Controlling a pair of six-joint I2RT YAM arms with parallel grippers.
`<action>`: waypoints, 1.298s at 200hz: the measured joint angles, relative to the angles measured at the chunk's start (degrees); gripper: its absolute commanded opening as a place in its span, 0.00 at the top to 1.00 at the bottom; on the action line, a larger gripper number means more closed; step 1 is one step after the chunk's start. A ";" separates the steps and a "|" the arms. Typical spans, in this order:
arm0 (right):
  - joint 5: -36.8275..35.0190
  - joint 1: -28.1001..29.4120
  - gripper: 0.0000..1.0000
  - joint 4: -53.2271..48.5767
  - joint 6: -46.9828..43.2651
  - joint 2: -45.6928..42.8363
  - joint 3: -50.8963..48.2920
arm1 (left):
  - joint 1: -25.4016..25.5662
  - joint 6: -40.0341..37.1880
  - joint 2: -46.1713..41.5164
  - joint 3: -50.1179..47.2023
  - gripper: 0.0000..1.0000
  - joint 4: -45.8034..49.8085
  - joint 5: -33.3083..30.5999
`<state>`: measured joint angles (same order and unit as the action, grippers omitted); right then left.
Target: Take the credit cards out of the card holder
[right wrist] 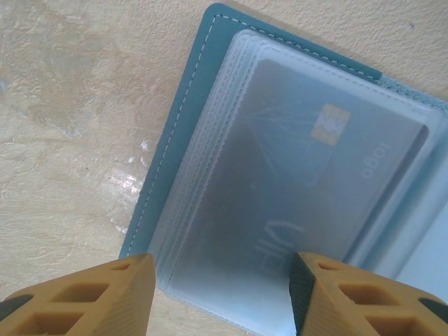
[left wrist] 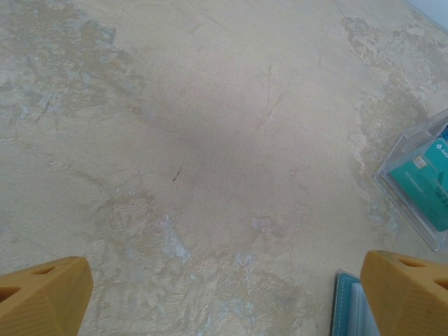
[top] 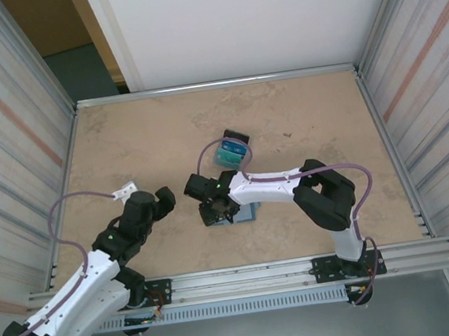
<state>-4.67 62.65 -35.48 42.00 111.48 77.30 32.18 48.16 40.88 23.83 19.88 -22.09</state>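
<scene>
Presently on hand, item by item.

Card holder (right wrist: 178,147): lies opened flat on the tabletop (left wrist: 210,105) toward the near edge, directly under the right gripper (right wrist: 220,273). The lining faces up and the clear sleeves (right wrist: 210,210) are fanned, so the pockets are open to the arm.

Grey-blue card (right wrist: 301,189): has a chip and is seated fully in the top sleeve, not yet drawn out.

Clear tray (left wrist: 392,164): sits a little further back, apart from the holder, and carries a teal card (left wrist: 427,185). It is probably where removed cards go.

Right arm: reaches leftward across the middle, wrist tipped down over the holder. Its fingers (right wrist: 98,294) are partly spread either side of the sleeve's near edge and grip nothing; whether they touch it cannot be told. It is likely lining up a pinch.

Left arm: angled in from the left, with the left gripper (left wrist: 225,273) held well above bare tabletop a short way left of the holder. Its fingers are at full spread and empty, likely standing by to steady the holder.
</scene>
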 measured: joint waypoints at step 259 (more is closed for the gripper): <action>0.33 -6.64 0.86 6.75 -9.55 -8.33 -12.59 | 1.01 -1.27 4.79 2.10 0.01 -2.32 2.58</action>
<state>-4.34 56.01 -28.73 32.45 103.15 64.71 33.19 46.89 45.67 25.93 17.56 -19.51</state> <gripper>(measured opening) 0.140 0.986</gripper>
